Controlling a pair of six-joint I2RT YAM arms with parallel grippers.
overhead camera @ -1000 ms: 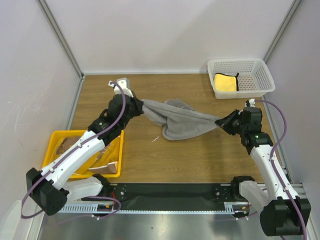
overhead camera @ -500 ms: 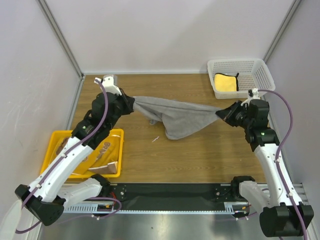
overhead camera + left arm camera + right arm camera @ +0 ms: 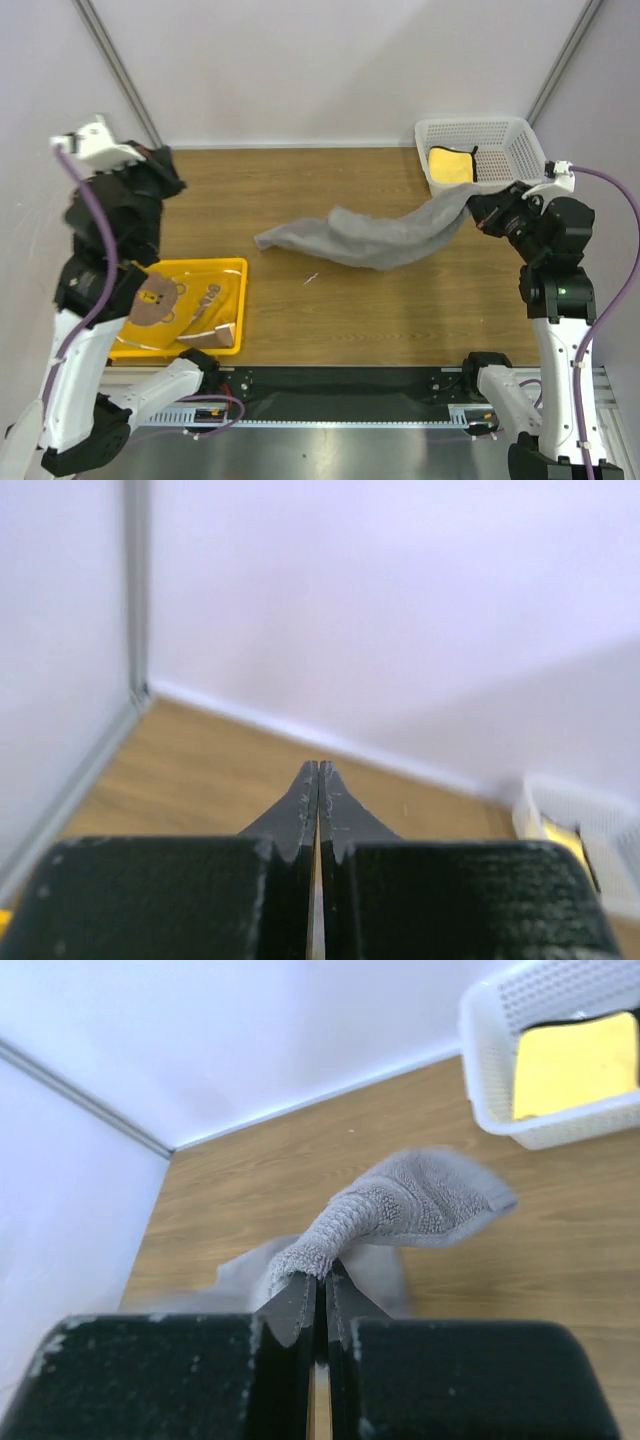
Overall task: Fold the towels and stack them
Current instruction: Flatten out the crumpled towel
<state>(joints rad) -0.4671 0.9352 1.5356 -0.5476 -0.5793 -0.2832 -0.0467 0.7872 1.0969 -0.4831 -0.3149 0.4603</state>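
Towels are kept apart: the bear towel (image 3: 160, 298) is lodged in the tray (image 3: 232, 266), beyond it the left pincer (image 3: 318, 780) pressed together, empty; the grey towel (image 3: 370, 240), limp and light, hangs above the counter (image 3: 380, 310), its right end pinched by the right pincer (image 3: 322, 1282); its free left corner should be taken.

A wooden table (image 3: 400, 310) takes up most of the floor of the booth. A white mesh basket (image 3: 525, 150) sits at the table's far right corner, and a yellow plastic tray (image 3: 238, 300) lies at its near left corner. A tiny pale scrap (image 3: 311, 278) rests near the table's middle. A black strip (image 3: 350, 385) runs along the table's near edge. Pale walls (image 3: 330, 70) rise from its back and sides.
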